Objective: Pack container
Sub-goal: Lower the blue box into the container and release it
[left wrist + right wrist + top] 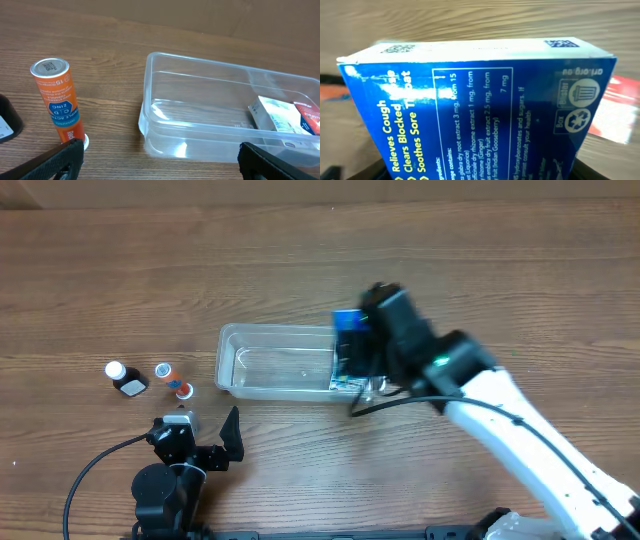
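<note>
The clear plastic container lies mid-table; it also shows in the left wrist view. A white and red box lies at its right end. My right gripper is shut on a blue medicine box, holding it over the container's right end. The box fills the right wrist view and hides the fingers. My left gripper is open and empty in front of the container, near its left end. Its fingertips show at the bottom of the left wrist view.
An orange zinc tube stands left of the container, with its cap seen from above. A black and white bottle stands near it. A cable runs from the left gripper's wrist.
</note>
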`<state>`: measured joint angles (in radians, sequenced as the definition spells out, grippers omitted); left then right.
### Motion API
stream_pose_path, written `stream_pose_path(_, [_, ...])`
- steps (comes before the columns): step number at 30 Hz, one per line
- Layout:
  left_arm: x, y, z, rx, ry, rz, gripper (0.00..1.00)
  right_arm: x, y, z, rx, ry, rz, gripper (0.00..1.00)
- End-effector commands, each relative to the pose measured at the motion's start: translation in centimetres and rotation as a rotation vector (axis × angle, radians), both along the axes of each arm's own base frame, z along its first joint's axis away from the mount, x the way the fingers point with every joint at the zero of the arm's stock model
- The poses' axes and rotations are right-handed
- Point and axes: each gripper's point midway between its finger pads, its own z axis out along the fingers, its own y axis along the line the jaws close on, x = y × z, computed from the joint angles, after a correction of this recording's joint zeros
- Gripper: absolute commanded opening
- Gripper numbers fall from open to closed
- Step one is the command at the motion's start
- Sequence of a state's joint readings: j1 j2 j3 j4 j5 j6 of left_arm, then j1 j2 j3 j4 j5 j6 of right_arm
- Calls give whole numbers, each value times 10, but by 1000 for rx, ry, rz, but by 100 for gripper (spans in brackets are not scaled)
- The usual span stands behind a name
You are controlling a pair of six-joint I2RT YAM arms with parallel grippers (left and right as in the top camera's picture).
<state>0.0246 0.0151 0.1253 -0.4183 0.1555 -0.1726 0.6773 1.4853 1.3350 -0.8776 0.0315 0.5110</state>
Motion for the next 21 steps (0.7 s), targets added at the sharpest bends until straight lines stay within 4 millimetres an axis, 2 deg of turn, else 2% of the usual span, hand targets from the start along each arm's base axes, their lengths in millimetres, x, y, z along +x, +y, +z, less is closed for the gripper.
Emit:
stream_pose_path(1, [0, 0, 1, 15, -12, -1, 100, 18, 26, -16, 31, -11, -37, 72])
stream_pose_path(3, [0, 0, 1, 14, -12, -1, 100, 30, 38, -35, 32, -4, -33, 72])
stream_pose_path(6, [0, 0, 1, 15, -12, -1, 100, 37, 61, -58, 81, 38, 2, 72])
stream_pose_path(8, [0, 0, 1, 15, -12, -1, 100, 37, 61, -83, 59, 98, -34, 72])
stream_pose_path(10, [0, 0, 1, 14, -12, -1, 100, 37, 61, -95, 43, 119, -38, 72])
stream_pose_path(18, [0, 0, 1, 14, -12, -1, 100, 36, 76, -99, 64, 111, -9, 72])
stream_pose_path(21, [0, 0, 1, 14, -12, -1, 100, 37, 69, -123, 7, 141, -30, 72])
